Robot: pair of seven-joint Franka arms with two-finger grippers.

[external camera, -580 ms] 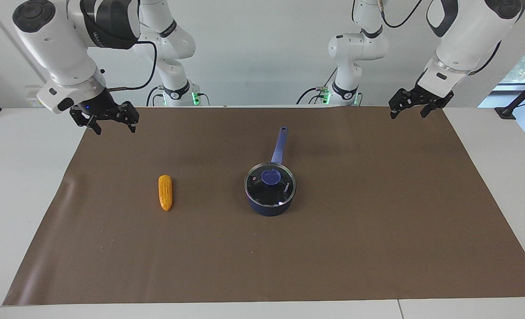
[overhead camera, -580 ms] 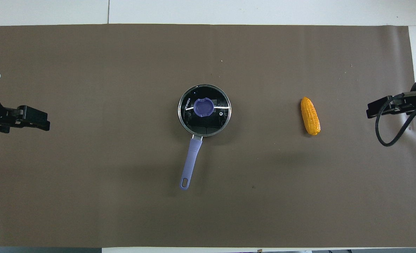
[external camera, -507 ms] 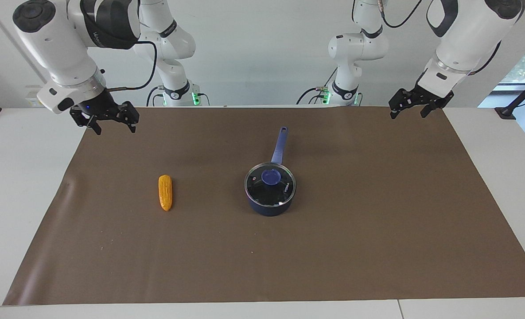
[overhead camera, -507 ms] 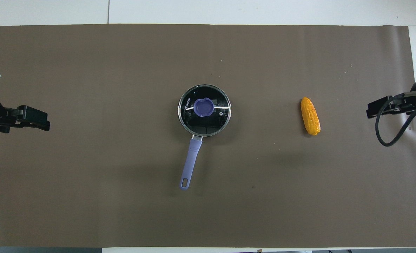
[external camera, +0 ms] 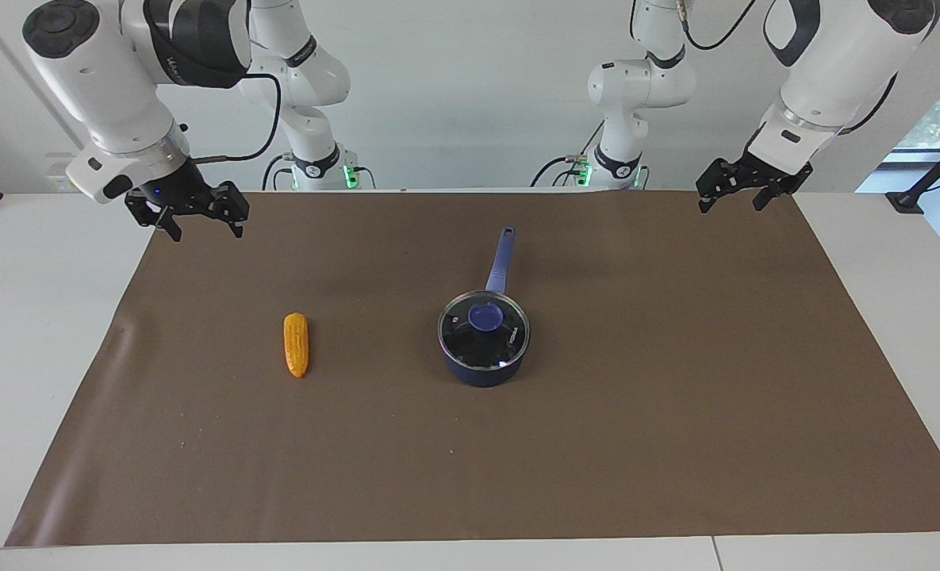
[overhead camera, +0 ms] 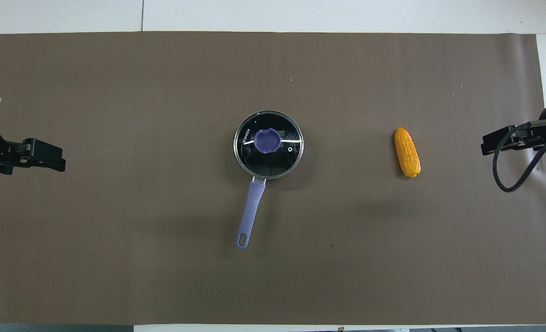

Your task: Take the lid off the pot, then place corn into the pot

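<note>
The pot point(external camera: 481, 373) stands at the middle of the brown mat, with its long handle point(external camera: 500, 258) pointing toward the robots. The lid point(external camera: 504, 339) sits closed on it, its blue-purple knob point(external camera: 485, 316) in the centre. The overhead view shows the lid point(overhead camera: 282, 159) and the handle point(overhead camera: 249, 214) too. The corn point(external camera: 296, 344) lies on the mat toward the right arm's end, apart from the pot, and also shows in the overhead view point(overhead camera: 407, 152). My right gripper point(external camera: 206, 228) hangs open and empty over the mat's corner near its base. My left gripper point(external camera: 730, 203) hangs open and empty over the other near corner.
The brown mat point(external camera: 676, 412) covers most of the white table point(external camera: 33, 333). Both grippers reach in from the sides of the overhead view, the left gripper point(overhead camera: 56, 157) and the right gripper point(overhead camera: 487, 144). A black cable point(overhead camera: 507, 184) loops below the right gripper.
Both grippers have stayed still. The pot, lid and corn have not moved.
</note>
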